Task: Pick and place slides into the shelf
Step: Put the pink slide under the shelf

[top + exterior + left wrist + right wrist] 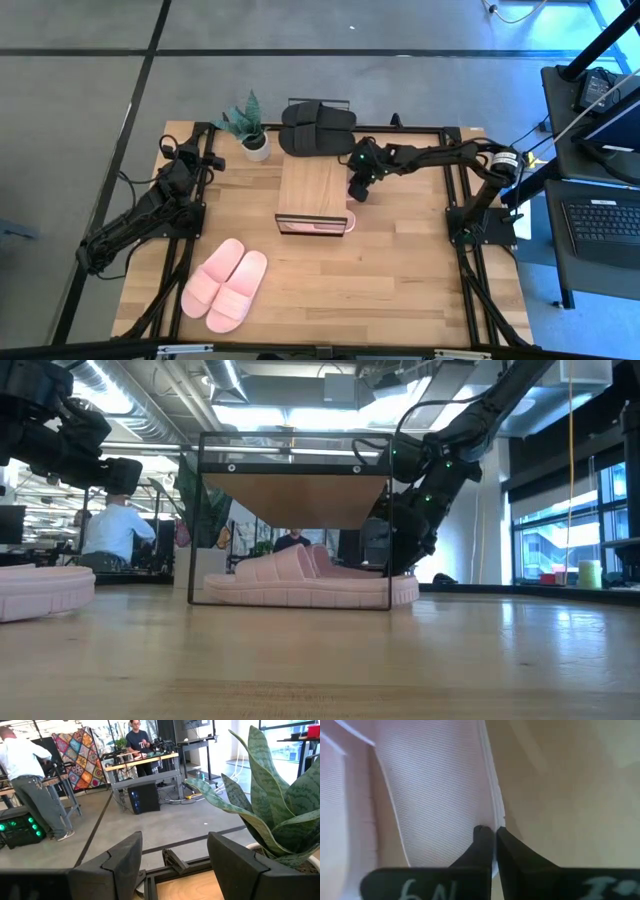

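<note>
1. Slides in light pink (318,224) lie under the shelf (312,187), on the table (400,280); in the low view they fill the space inside its black frame, with one heel poking past the right-hand post.
2. The right gripper (357,191) is down at the shelf's right side, just beside that pair. In its wrist view the two dark fingers (482,845) are pressed almost together, pinching the thin pale rim of the pink slide (435,785).
3. A second pink pair (226,282) sits side by side on the near left part of the table, well apart from the shelf.
4. The black pair (316,128) rests on top of the shelf, at its far end, next to a potted plant (251,128).
5. The left gripper (192,152) waits at the far left corner near the plant, its fingers (120,865) part open with nothing between them.
6. People stand at benches in the room beyond.
</note>
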Available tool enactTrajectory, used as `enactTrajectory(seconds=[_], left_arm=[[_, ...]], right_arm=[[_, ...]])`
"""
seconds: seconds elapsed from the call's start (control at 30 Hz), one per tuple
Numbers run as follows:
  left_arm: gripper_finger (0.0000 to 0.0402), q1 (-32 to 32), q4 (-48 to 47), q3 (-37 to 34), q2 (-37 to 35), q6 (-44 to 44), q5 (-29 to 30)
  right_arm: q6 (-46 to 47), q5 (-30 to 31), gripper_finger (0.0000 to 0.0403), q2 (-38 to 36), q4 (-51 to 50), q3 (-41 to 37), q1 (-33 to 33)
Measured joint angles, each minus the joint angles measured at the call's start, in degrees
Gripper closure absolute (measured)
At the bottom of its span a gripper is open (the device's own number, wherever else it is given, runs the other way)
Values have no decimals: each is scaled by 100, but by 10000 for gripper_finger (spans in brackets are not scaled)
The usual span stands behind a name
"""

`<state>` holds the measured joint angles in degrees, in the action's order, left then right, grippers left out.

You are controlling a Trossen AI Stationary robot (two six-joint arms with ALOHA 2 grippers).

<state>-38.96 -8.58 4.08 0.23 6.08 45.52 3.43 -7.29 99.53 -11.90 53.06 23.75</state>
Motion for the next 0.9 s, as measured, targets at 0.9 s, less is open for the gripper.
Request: enactTrajectory(seconds=[0.9], left_arm=[[185,-2,0,0,0,-4,0]], right_arm=[[-378,-295,345,0,35,-9,-265]])
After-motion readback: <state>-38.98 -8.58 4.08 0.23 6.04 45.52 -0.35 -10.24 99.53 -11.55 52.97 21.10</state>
